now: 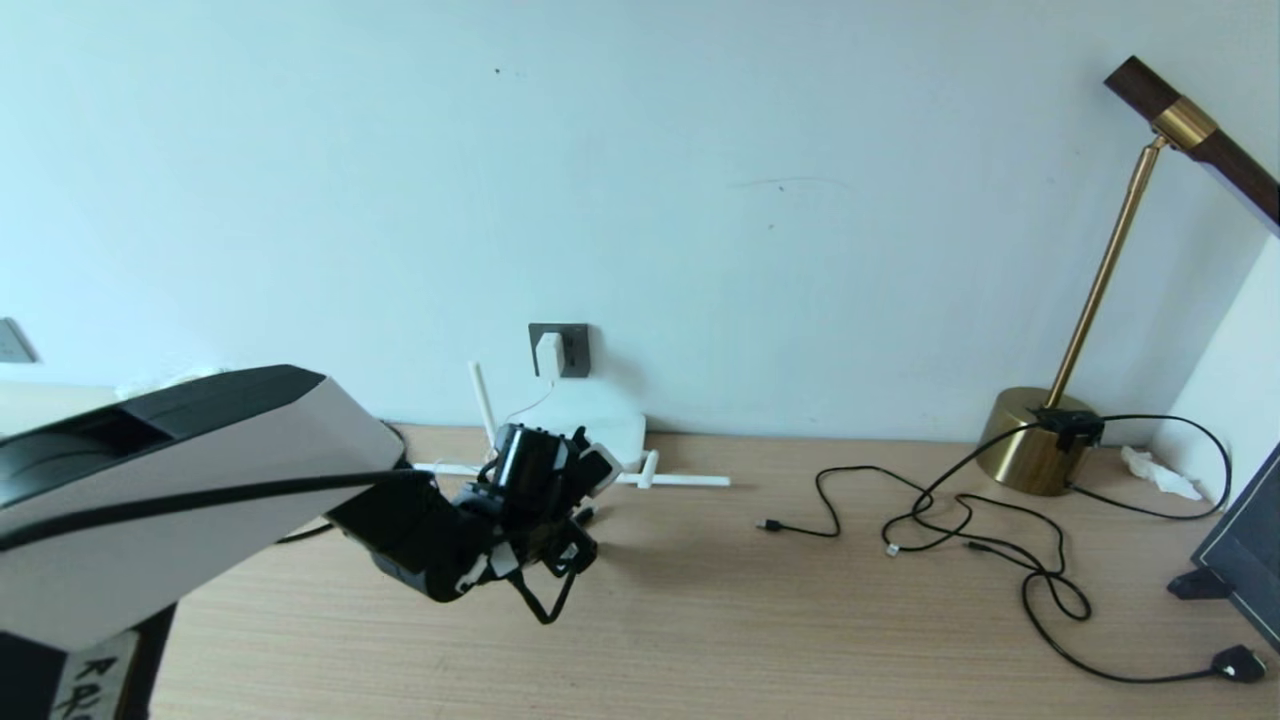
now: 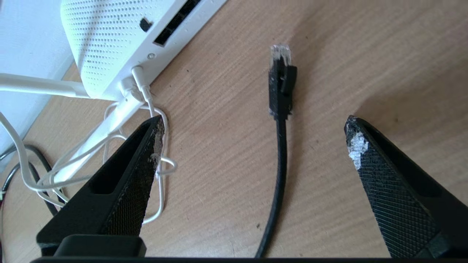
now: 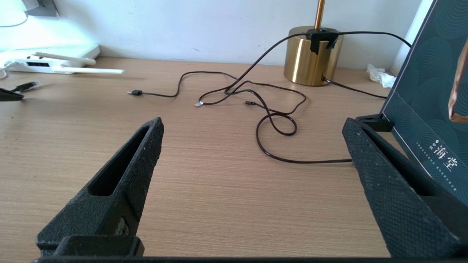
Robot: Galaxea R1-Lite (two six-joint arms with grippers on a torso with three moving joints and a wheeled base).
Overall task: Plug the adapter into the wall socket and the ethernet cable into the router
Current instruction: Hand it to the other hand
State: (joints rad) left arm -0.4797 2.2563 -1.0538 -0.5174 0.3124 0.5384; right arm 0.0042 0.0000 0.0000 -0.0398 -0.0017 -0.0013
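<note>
The white adapter (image 1: 549, 352) sits plugged in the dark grey wall socket (image 1: 568, 350). Its thin white cord (image 2: 158, 120) runs into the white router (image 2: 109, 36), which lies flat by the wall with dark port slots (image 2: 175, 22) on its front edge. The ethernet cable (image 2: 279, 164) lies on the table, its clip plug (image 2: 280, 80) pointing past the router, apart from the ports. My left gripper (image 2: 255, 120) hovers open just behind that plug, the cable running between its fingers untouched. My right gripper (image 3: 253, 123) stays open over bare wood at the right, holding nothing.
Thin black cables (image 1: 960, 510) sprawl across the right half of the wooden table (image 1: 700, 620). A brass lamp (image 1: 1040, 440) stands at the back right, a crumpled tissue (image 1: 1160, 472) beside it. A dark framed board (image 1: 1245, 560) leans at the far right edge.
</note>
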